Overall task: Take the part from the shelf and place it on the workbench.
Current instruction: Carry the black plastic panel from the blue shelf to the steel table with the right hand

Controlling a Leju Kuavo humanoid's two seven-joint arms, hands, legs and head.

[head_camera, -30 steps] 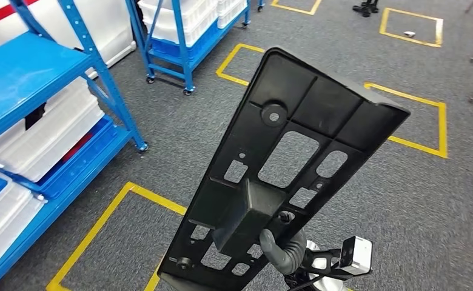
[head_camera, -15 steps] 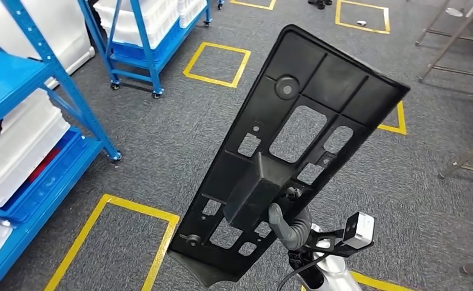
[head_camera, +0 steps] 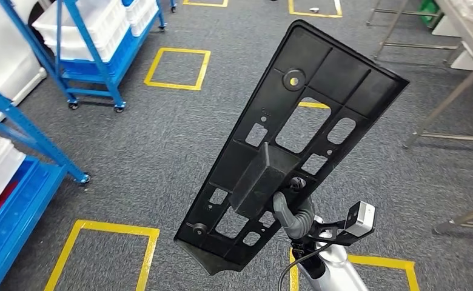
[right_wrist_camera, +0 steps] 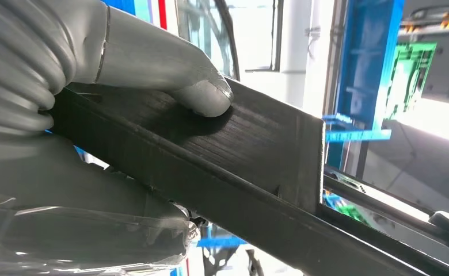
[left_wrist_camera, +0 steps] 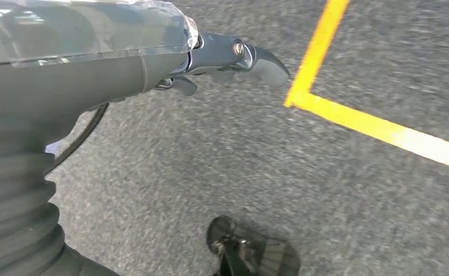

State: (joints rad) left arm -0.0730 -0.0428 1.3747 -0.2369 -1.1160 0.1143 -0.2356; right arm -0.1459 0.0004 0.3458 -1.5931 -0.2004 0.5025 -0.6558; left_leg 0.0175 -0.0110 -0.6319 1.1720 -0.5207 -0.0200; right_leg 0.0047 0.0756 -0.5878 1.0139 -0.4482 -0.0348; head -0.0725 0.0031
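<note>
1. The right hand (head_camera: pixel 295 212) grips a long black plastic panel (head_camera: pixel 295 139) by the raised box-shaped block on its ribbed face. In the head view the panel runs from about 6 o'clock up toward 1 o'clock, tilted, over the grey carpet floor (head_camera: pixel 161 151).
2. In the right wrist view the thick grey thumb (right_wrist_camera: pixel 202 95) presses flat on the dark block of the panel (right_wrist_camera: pixel 257 149), and the rest of the hand (right_wrist_camera: pixel 72 121) wraps under it, so the hand is clamped on the part.
3. The panel has several rectangular cut-outs and a round boss with a pale centre near its far end.
4. The left hand (left_wrist_camera: pixel 233 57) hangs over the carpet in the left wrist view, with dark fingers (left_wrist_camera: pixel 265 60) pointing toward a yellow floor line (left_wrist_camera: pixel 377 129). Its fingers are open.
5. Yellow taped squares (head_camera: pixel 176 68) mark the floor at 11 o'clock and at 7 o'clock.
6. A blue wheeled rack (head_camera: pixel 91 85) with white bins (head_camera: pixel 82 27) stands at 10 o'clock. A blue shelf frame (head_camera: pixel 16 127) is at 9 o'clock.
7. Metal table legs (head_camera: pixel 446 103) stand at 2 o'clock.
</note>
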